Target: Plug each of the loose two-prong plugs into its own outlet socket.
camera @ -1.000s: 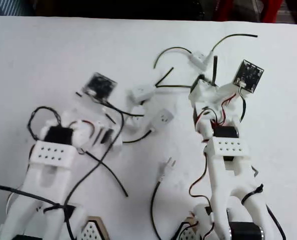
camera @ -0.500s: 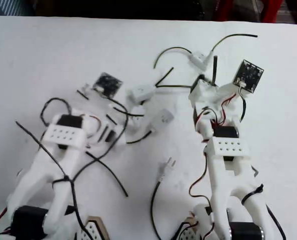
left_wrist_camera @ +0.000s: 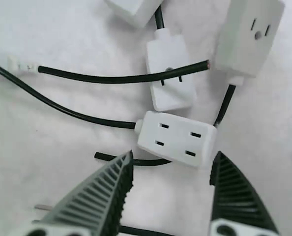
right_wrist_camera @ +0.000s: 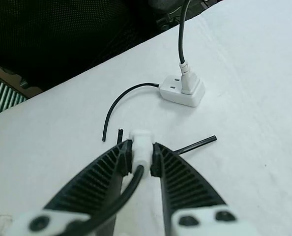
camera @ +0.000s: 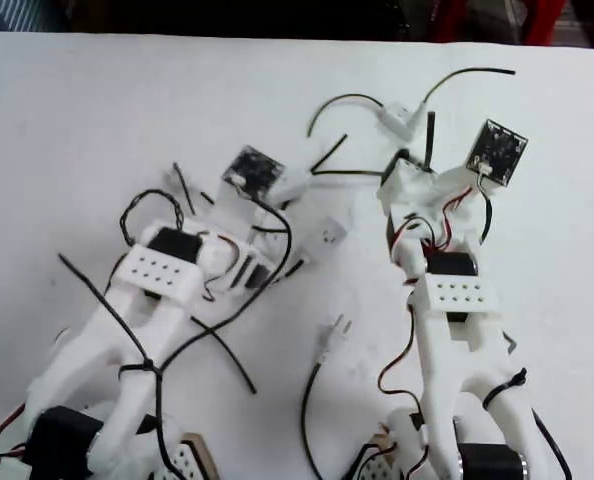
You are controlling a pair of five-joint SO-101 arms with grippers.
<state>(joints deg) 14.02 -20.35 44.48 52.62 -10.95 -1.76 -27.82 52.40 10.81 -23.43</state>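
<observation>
The left gripper (left_wrist_camera: 171, 158) is hanging wide open, its fingertips flanking a white four-slot outlet (left_wrist_camera: 176, 139) lying on the table (left_wrist_camera: 38, 162) (black cords crossing beside it). The right gripper (right_wrist_camera: 141, 150) is pinching a white plug (right_wrist_camera: 140, 138) tight, while a second plug (camera: 332, 338) is lying free between the arms.

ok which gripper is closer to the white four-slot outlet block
Left. The left gripper hangs open right above the outlet block, a finger toward each end. The right gripper is farther off, shut on a white plug, facing a second outlet.
</observation>
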